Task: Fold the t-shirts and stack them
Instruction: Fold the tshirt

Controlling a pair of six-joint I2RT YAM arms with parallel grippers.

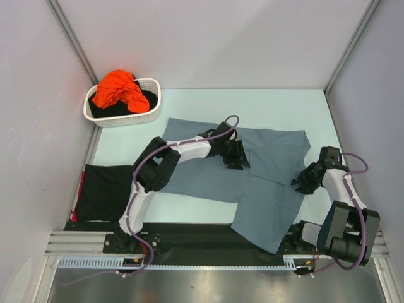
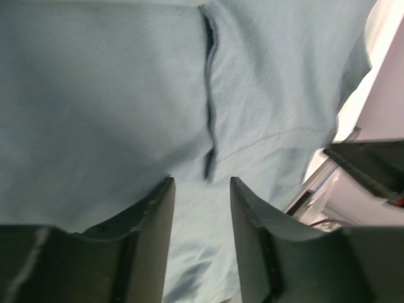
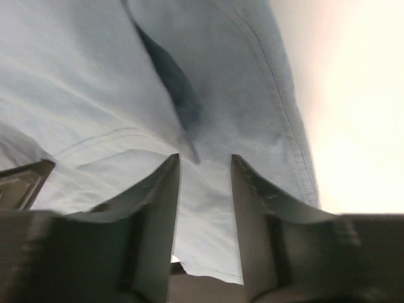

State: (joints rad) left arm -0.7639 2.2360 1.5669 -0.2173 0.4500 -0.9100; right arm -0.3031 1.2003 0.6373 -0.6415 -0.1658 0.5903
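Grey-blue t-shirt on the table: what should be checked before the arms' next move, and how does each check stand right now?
1. Open left gripper, nothing between its fingers: ok.
2. Open right gripper, at the shirt's right edge: ok.
3. Flat grey-blue t-shirt: not ok, a loose flap crosses its middle.
4. Shirt wholly on the table: not ok, its near end lies over the dark strip at the near edge.
5. Folded black t-shirt at the left, top free for stacking: ok.
6. Cloth snagged under either gripper: cannot tell.
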